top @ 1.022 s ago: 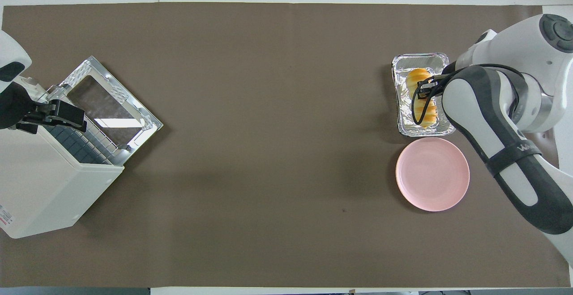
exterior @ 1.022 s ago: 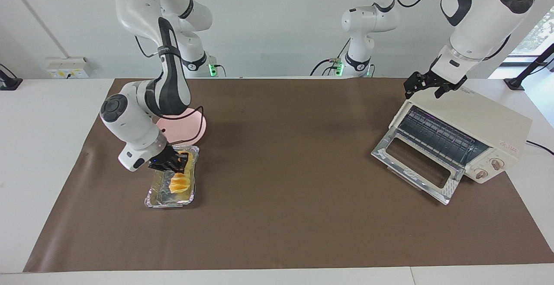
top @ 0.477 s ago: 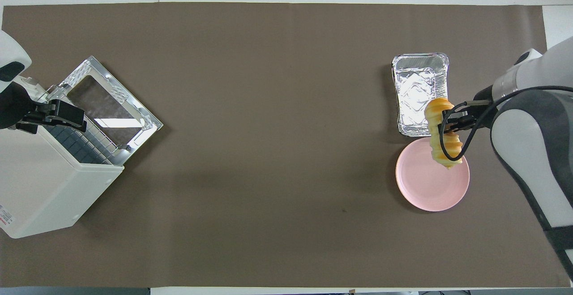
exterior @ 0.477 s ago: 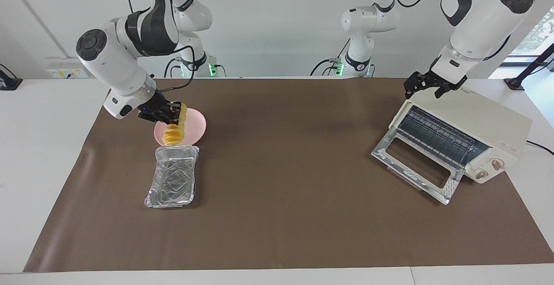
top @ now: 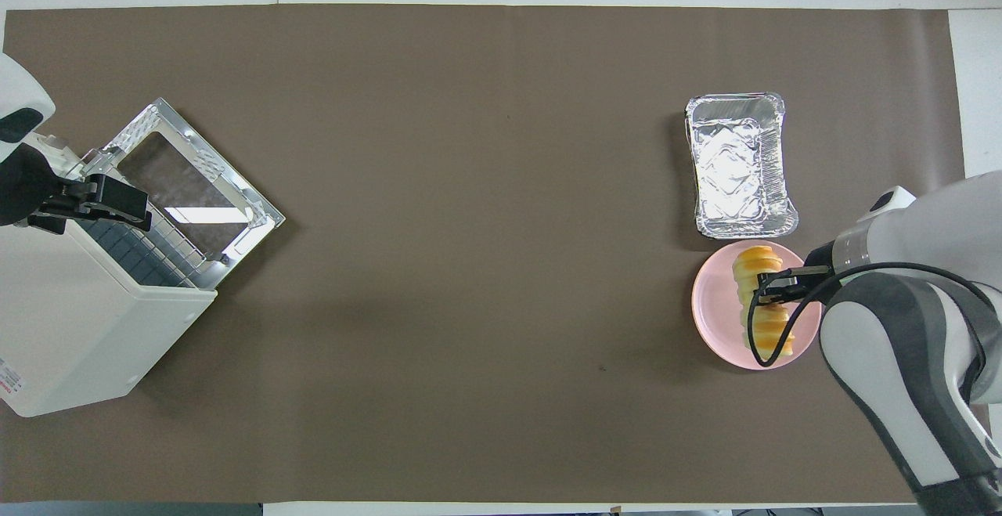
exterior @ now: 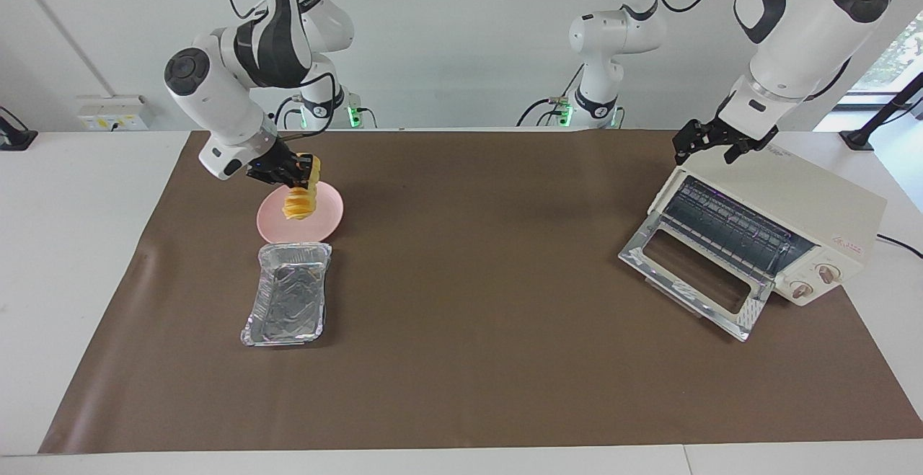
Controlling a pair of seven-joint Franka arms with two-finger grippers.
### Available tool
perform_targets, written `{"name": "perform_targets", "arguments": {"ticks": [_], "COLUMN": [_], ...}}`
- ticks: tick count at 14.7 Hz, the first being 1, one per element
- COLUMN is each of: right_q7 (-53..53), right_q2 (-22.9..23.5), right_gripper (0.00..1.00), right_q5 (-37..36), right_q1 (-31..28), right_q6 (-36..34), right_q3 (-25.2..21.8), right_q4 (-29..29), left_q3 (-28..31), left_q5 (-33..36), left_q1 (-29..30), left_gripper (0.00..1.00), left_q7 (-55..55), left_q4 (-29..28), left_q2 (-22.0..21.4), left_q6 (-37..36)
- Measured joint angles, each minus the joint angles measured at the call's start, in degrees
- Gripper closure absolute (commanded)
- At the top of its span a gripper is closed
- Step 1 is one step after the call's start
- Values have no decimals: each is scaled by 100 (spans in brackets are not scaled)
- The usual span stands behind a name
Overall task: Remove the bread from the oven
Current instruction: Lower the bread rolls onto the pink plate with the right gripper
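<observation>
Right pincer [exterior: 301, 173] pinched bread [exterior: 298, 199] near its middle, loaf held level over pink plate [exterior: 328, 223], just above it. Left pincer [exterior: 710, 145] spread, waiting over oven [exterior: 807, 201] top.

Pretty clearly a robotics lab, not a kitchen. Two white robot arms [exterior: 238, 71] are seen bolted at a white table [exterior: 72, 244] covered with a brown mat [exterior: 469, 280], against a bare white wall with a power socket strip [exterior: 112, 112]. Loose cables [exterior: 541, 107] are left trailing by the arm bases.
</observation>
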Motion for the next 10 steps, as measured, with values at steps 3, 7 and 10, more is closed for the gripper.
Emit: {"name": "perform_targets", "arguments": {"ticks": [3,7,10], "right_q7": [-25,-419,-938], "right_q2": [-78,-8,113], "right_gripper": [79,78,77], "right_q5": [-7,-10,-11], "right_q1": [-26,-137,-398], "right_q6": [554,1427,1631], "right_q3": [-1,-2,-5], "right_q4": [-452,-957,-1011], "left_q3": [0,0,0], "left_q5": [0,0,0], "left_q1": [0,0,0], "left_gripper": [0,0,0], "left_q7": [0,0,0], "left_q4": [0,0,0], "left_q2": [0,0,0], "left_q6": [0,0,0]}}
